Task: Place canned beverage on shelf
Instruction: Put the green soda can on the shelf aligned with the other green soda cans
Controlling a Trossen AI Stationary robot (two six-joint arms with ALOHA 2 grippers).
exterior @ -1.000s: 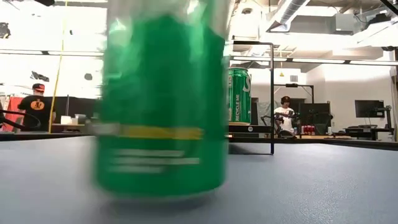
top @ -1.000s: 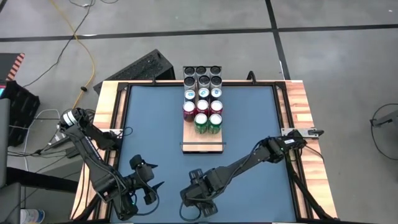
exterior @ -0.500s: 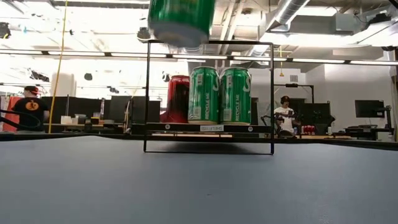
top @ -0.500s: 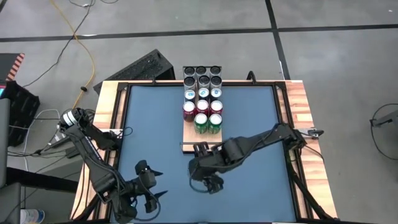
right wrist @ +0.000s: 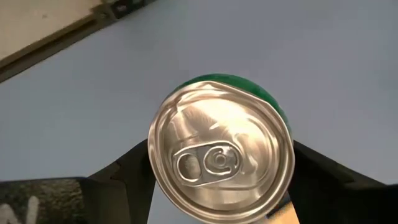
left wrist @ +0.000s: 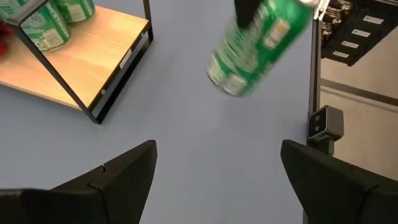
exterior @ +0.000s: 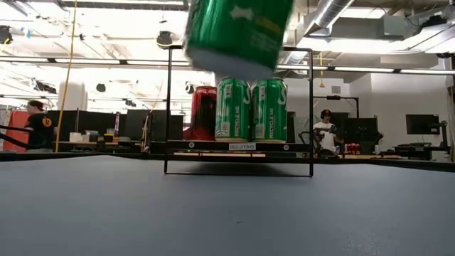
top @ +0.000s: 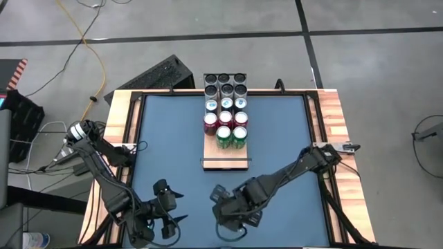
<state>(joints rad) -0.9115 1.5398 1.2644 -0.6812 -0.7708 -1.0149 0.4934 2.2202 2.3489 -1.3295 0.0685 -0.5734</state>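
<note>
While the blue table (top: pixel 166 145) carries the whole scene, the biggest thing standing on it is the shelf (top: pixel 225 156), a pale wood plank with a black wire rail at each short end. It lies well beyond the jaws of both arms, on the far side of the table. Its farther part is already filled with rows of cans: dark ones at the back, then pale-topped ones, then red cans (top: pixel 210 120), and last two green cans (top: pixel 231 134). Only the near strip of the plank is bare, so I judge that most of the loading is done.

Next in size are the two dark arms. The right gripper (top: pixel 232 216) is near the front edge of the table, and its jaws are pinching a green canned beverage (right wrist: pixel 221 154) by the sides. In the right wrist view the silver top with the pull tab sits directly between the fingers (right wrist: pixel 127 165). In the low view the can hangs above the table, tilted, not touching it. The left gripper (left wrist: pixel 214 177) waits just beside it with the jaws spread wide and nothing between them.

What is left, I think, is to carry this can forward, set it upright on the bare end of the shelf, and release it.
</note>
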